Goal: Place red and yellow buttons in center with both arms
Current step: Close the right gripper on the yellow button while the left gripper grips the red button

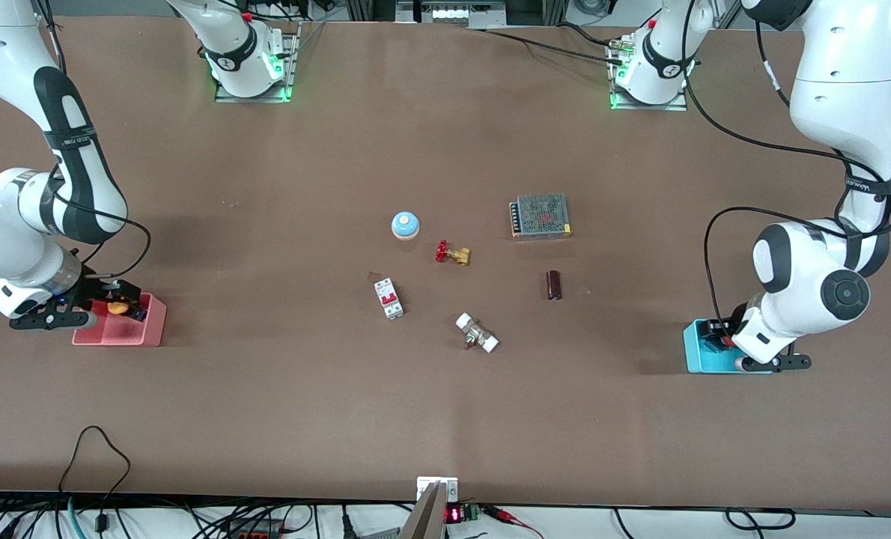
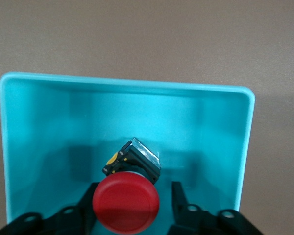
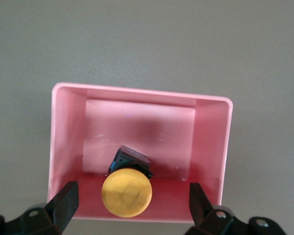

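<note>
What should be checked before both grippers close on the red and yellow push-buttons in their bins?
1. Red-capped push-button in the teal plastic bin: ok.
2. Left gripper open, fingers either side of the red cap: ok.
3. Yellow-capped push-button in the pink plastic bin: ok.
4. Right gripper open, fingers straddling the yellow cap with gaps: ok.
5. Fingers low enough to grip the black bodies: cannot tell.
6. Bare brown tabletop among the centre parts for drop-off: ok.
</note>
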Action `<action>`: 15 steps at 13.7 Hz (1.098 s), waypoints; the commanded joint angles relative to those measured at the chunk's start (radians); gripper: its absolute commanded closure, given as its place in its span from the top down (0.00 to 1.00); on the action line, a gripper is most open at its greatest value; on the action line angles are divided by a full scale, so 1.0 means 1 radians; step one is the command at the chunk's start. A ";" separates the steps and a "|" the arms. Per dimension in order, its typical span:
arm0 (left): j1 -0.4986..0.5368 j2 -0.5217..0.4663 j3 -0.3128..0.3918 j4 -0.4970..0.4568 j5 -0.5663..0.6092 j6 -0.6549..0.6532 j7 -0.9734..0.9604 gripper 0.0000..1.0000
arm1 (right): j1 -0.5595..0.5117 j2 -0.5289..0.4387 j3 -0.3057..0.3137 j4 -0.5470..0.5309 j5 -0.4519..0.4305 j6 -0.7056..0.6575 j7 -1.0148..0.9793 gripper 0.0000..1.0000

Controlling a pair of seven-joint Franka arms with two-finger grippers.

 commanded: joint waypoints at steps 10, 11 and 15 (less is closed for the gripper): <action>-0.002 -0.014 0.001 -0.001 -0.010 0.008 0.044 0.32 | -0.010 0.016 0.008 0.000 -0.010 0.035 -0.042 0.83; -0.002 -0.013 0.001 0.001 -0.016 0.008 0.062 0.32 | -0.010 0.016 0.008 0.000 -0.010 0.035 -0.042 0.82; -0.002 -0.005 0.001 0.001 -0.015 0.055 0.076 0.37 | -0.010 0.016 0.008 0.000 -0.015 0.035 -0.044 0.68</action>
